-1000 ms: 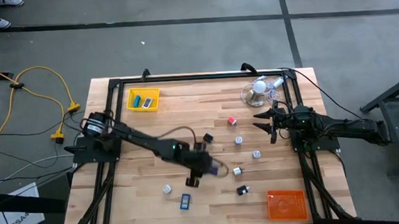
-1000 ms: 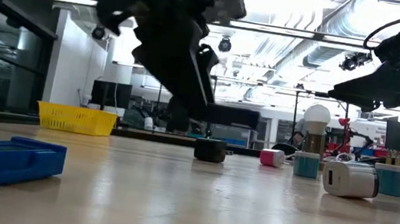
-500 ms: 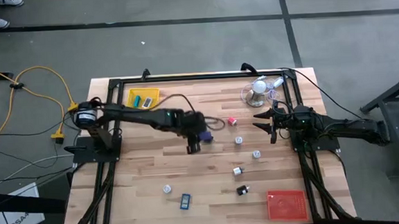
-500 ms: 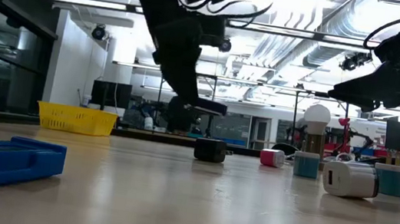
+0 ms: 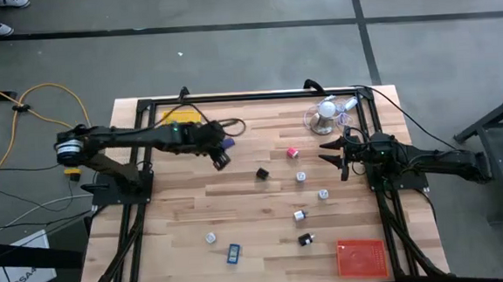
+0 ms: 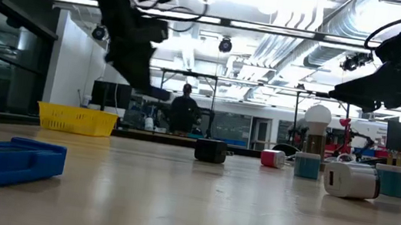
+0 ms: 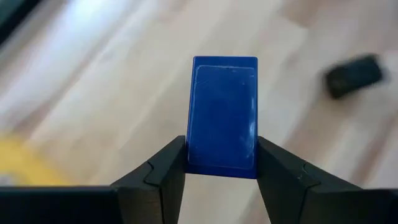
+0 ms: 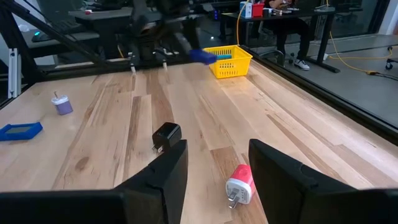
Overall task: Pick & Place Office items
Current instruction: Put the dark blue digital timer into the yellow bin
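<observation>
The left pincer (image 7: 221, 163) grips a flat blue block (image 7: 223, 114) by its short end, the two dark fingers (image 7: 163, 169) pressing its opposite edges so that most of the block sticks out ahead of them. Held that way, the block should drop clear when the grip lets go. From above, the left pincer (image 5: 220, 153) hangs over the counter (image 5: 265, 219) just beside the yellow tray (image 5: 180, 119) in the far left corner. That tray looks like the drop place for this piece, though the arm hides what already lies in it.

The right pincer (image 8: 217, 165) waits at its own side of the counter with its fingers apart and nothing between them. A black plug (image 8: 165, 135) and a red-and-white piece (image 8: 239, 184) lie on the wood near its fingertips.

The other small items are scattered over the middle of the counter, among them another blue block (image 5: 234, 253) near the front edge. The orange tray (image 5: 361, 258) sits at the front right corner, probably for the right arm's share. The white ball-shaped thing (image 5: 327, 110) stands at the back right.
</observation>
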